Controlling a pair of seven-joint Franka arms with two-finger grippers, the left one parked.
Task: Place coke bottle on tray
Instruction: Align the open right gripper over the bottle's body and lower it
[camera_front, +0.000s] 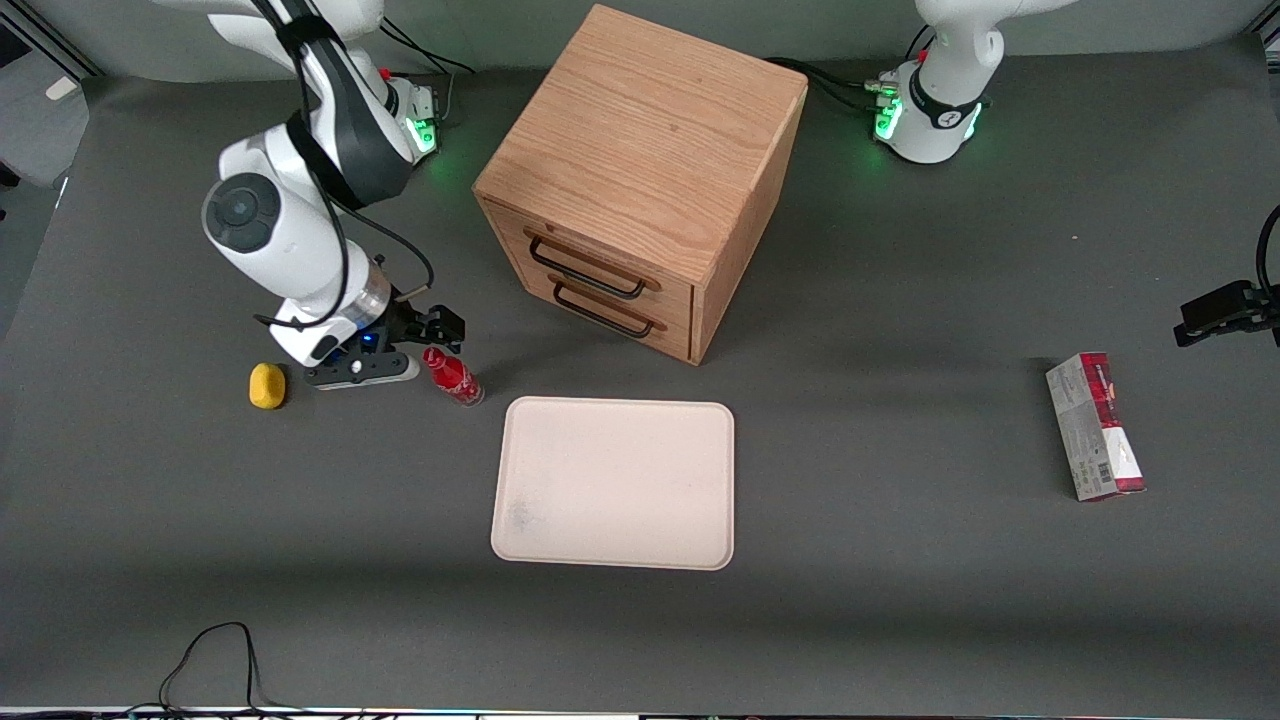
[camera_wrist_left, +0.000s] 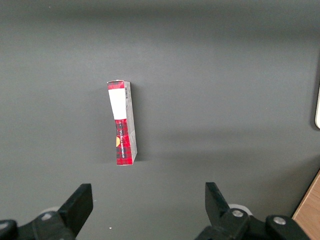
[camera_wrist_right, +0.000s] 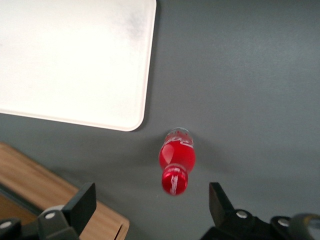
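Working arm's end of the dark grey table (camera_front: 900, 600): a small yellow lump (camera_front: 266, 386) rests on the surface. My gripper (camera_front: 432, 335) hovers high above the table, jaws spread wide with nothing between them; both black fingers (camera_wrist_right: 81, 205) flank open table. The small red coke bottle with red cap (camera_front: 452, 377) stands directly under my jaws, untouched, at roughly ten o'clock from the flat cream rectangular tray (camera_front: 615, 483), near its corner but apart from it. The wooden two-drawer cabinet (camera_front: 640, 180) sits at twelve o'clock from the tray. A red-and-grey rectangular carton (camera_front: 1094, 427) lies toward the parked arm's end.
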